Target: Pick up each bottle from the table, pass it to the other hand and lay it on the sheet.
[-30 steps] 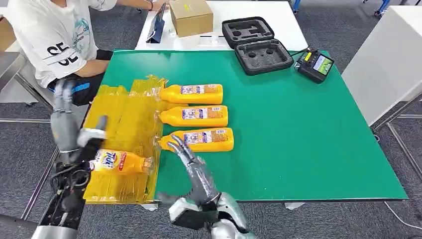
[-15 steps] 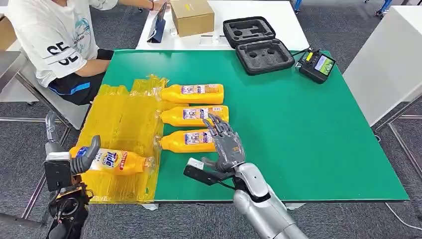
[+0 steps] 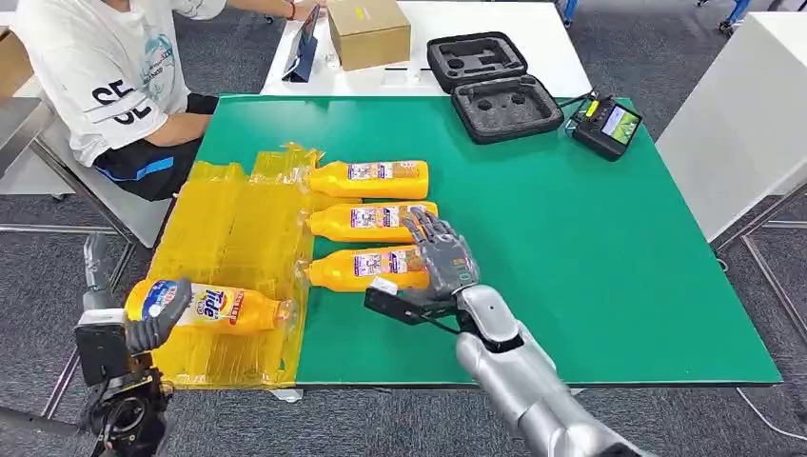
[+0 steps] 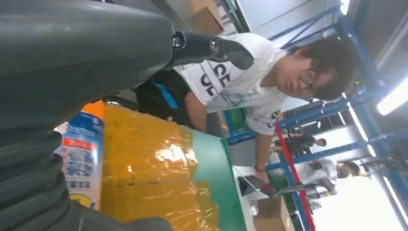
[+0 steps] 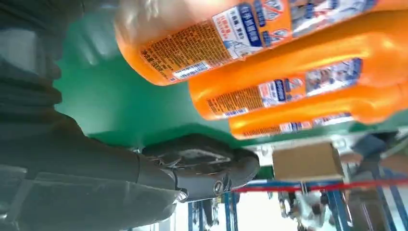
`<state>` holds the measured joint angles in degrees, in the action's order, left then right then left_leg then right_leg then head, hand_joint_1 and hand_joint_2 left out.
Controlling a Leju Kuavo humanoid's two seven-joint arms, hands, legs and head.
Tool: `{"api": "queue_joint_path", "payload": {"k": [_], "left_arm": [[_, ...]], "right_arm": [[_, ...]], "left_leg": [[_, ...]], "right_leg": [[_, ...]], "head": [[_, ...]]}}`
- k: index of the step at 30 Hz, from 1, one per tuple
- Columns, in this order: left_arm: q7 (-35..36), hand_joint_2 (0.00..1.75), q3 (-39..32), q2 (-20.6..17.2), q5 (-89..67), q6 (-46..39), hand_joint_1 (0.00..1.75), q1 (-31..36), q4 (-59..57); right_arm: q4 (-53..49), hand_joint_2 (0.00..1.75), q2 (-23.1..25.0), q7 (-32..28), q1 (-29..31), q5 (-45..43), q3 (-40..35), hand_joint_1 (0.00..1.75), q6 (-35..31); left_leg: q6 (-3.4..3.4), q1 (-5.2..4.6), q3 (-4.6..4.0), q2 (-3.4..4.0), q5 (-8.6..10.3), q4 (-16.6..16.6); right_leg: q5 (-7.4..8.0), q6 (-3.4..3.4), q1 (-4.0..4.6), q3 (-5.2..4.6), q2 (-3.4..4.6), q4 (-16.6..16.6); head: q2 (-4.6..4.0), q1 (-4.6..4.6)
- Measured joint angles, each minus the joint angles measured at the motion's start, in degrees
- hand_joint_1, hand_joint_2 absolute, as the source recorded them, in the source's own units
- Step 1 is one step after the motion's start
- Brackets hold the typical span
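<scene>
Right hand (image 3: 440, 259), a dark many-fingered hand on a silver arm, was seen spread wide above the base end of the nearest orange plastic detergent bottle (image 3: 366, 268), with nothing held in it. Whether the fingers were touching the bottle could not be told from the head view; in the right wrist view the bottle's labelled base was seen close in front of the thick grey thumb (image 5: 202, 166), with bare green between them. The hand was judged to be placed over that bottle so that a grasp around its body could be made next.

Three such bottles were laid side by side on the green table mat (image 3: 571, 248), caps turned toward the crinkled yellow plastic sheet (image 3: 238, 238): the nearest one, a middle bottle (image 3: 371, 221) and a far bottle (image 3: 369, 179). Their necks were seen at or just over the sheet's edge, probably so that each could be reached from the right side.

A fourth orange bottle with a red and blue label (image 3: 205, 307) was lying on the sheet at its near edge. Its base was seen between the thumb and fingers of the open left hand (image 3: 143, 328); it was judged not to be gripped.

A seated person in a white shirt (image 3: 105, 76) was beside the table's far left corner.
</scene>
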<state>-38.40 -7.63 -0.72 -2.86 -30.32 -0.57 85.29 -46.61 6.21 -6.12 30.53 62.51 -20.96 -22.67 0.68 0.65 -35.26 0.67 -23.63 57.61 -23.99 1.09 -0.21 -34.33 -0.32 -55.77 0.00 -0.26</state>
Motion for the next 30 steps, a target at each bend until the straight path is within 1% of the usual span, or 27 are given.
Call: {"api": "queue_joint_path", "payload": {"k": [8, 14, 24, 30], "left_arm": [[0.2, 1.75, -1.0, 0.7, 0.0, 0.2, 0.00, -0.4, 0.0], [0.6, 1.75, -1.3, 1.4, -0.2, 0.2, 0.00, -0.4, 0.0], [1.1, 1.75, -1.6, 1.9, -0.7, 0.3, 0.00, 0.1, -0.1], [1.1, 1.75, -1.6, 2.1, -0.9, 0.3, 0.00, 0.5, -0.1]], "right_arm": [[10.0, 1.75, 1.6, 0.9, 5.0, -0.8, 0.0, 0.00, 1.9], [15.6, 1.75, 2.5, 1.1, 8.0, -1.4, 0.0, 0.00, 4.7], [20.1, 1.75, 4.5, -1.3, 9.4, -3.9, 0.0, 0.00, 9.7], [21.2, 1.75, 5.0, -1.7, 9.6, -4.0, 0.0, 0.00, 10.5]], "left_leg": [[0.00, 0.01, 0.00, -0.01, 0.00, 0.0], [0.00, 0.00, 0.00, -0.01, 0.00, 0.0], [0.00, 0.01, 0.00, -0.01, 0.00, 0.0], [0.00, 0.01, 0.00, -0.01, 0.00, 0.0]], "right_leg": [[0.00, 0.00, 0.02, -0.01, 0.00, 0.0], [0.00, 0.00, 0.01, -0.01, 0.01, 0.0], [0.00, 0.00, 0.02, -0.03, 0.01, 0.0], [0.00, 0.00, 0.01, -0.03, 0.02, 0.0]], "head": [[0.00, -0.02], [0.00, -0.02], [0.00, -0.02], [0.00, -0.02]]}}
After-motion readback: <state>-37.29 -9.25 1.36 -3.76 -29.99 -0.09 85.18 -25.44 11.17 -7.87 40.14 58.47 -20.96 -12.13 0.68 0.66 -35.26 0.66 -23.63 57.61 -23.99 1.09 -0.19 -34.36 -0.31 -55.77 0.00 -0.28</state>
